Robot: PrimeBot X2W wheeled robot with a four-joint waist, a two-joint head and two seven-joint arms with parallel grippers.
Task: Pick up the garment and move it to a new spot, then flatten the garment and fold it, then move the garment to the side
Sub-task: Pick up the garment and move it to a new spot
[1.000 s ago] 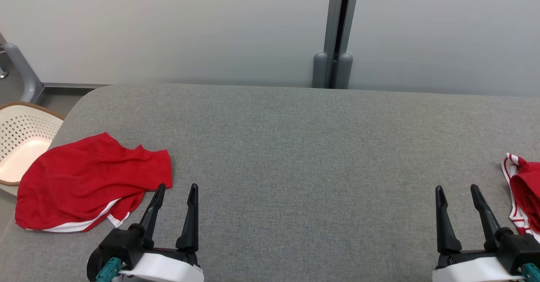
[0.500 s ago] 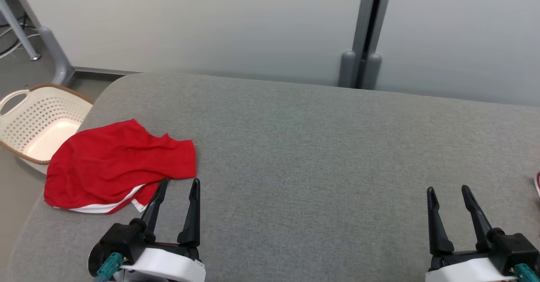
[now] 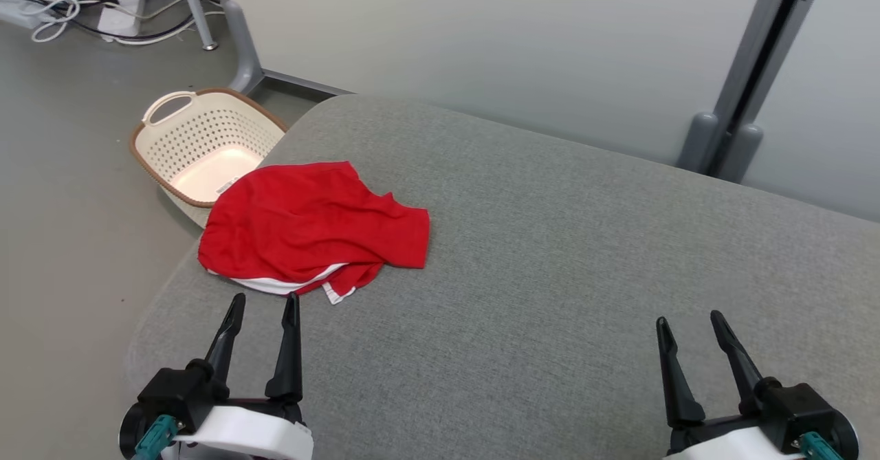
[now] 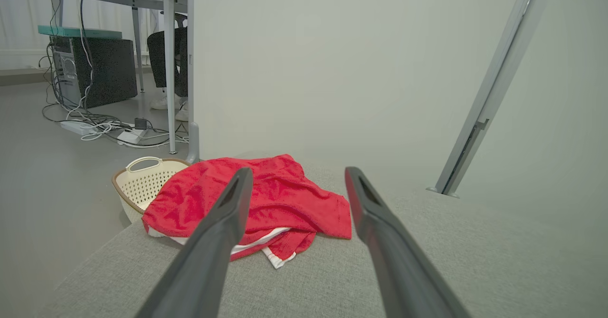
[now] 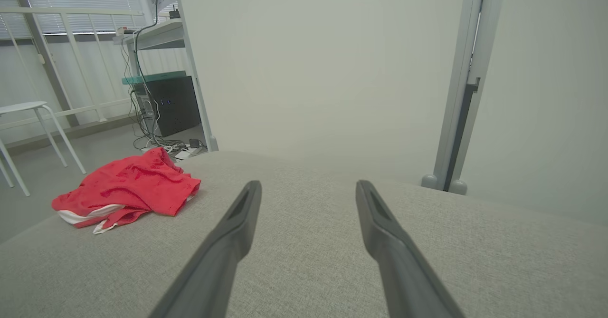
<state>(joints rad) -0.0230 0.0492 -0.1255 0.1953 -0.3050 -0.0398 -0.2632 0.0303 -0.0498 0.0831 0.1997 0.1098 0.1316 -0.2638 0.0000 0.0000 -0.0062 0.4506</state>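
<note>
Grey table [image 3: 550, 240]. Cream basket [image 3: 206, 126] on floor beside its left corner. Cables [image 4: 102, 129], computer tower [image 4: 95, 71], white stool [image 5: 23, 107] beyond. Pale wall [image 3: 481, 34] behind.

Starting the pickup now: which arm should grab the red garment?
Left. The left fingers hover open just short of the red garment; the right fingers are far across the grey surface.

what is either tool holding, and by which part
Nothing. The left tool and right tool both stand open and empty; the red garment lies loose on the grey table.
</note>
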